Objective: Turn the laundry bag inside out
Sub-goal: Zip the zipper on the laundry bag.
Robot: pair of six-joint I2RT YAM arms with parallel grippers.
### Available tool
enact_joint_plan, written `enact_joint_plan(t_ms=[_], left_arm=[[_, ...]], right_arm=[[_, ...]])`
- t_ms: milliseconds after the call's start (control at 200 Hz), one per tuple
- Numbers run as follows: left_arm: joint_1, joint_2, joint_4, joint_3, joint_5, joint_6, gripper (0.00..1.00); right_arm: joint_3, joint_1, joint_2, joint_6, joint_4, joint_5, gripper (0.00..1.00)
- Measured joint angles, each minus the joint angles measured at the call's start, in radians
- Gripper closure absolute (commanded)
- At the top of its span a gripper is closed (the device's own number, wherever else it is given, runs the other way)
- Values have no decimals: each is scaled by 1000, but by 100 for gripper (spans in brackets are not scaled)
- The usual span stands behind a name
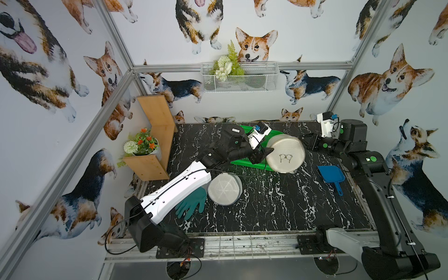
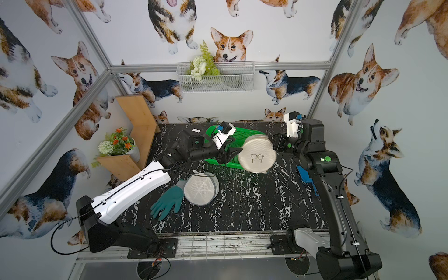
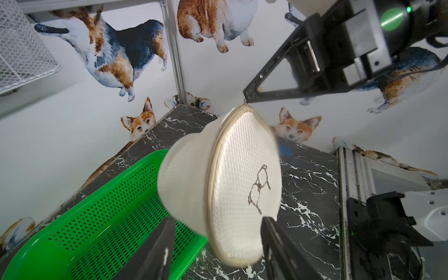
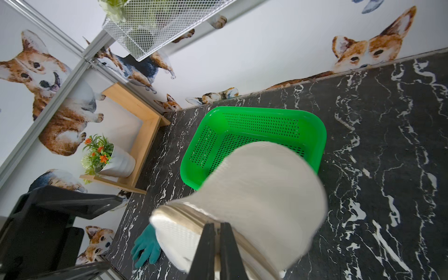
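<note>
Bag (image 1: 286, 155) is up off the desk (image 1: 278, 206), hanging from the right fingers (image 4: 206, 249), which are pinched tight on its beige rim. It's a round white mesh drum, puffed out. The flat face carries a thin dark stitched outline, and a beige band runs round the edge. It hangs over one end of the green basket (image 1: 247, 163). Left fingers (image 3: 162, 244) are spread wide, with the bag's lower rim between them in the left wrist view. Whether they touch it, can't tell. The bag is blurred in the right wrist view.
</note>
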Motion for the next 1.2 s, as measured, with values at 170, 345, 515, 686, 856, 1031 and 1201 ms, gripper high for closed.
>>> enact_joint_plan(t_ms=[170, 345, 515, 686, 856, 1031, 1201], left_arm=[[-9, 20, -57, 62, 32, 40, 32], [-39, 64, -95, 113, 77, 58, 32], [-45, 100, -130, 161, 85, 78, 37], [-45, 116, -195, 210, 81, 128, 45], [-45, 124, -239, 219, 78, 153, 52], [-45, 138, -266, 224, 77, 159, 66], [-45, 147, -278, 230, 77, 164, 89]], right_arm=[[14, 79, 10, -35, -13, 9, 100], [24, 151, 22, -57, -35, 21, 100], [44, 222, 48, -66, -36, 26, 100], [56, 269, 49, -80, -40, 31, 100], [56, 293, 44, -91, -41, 35, 100], [56, 306, 39, -95, -41, 42, 100], [52, 306, 39, -95, -41, 43, 100]])
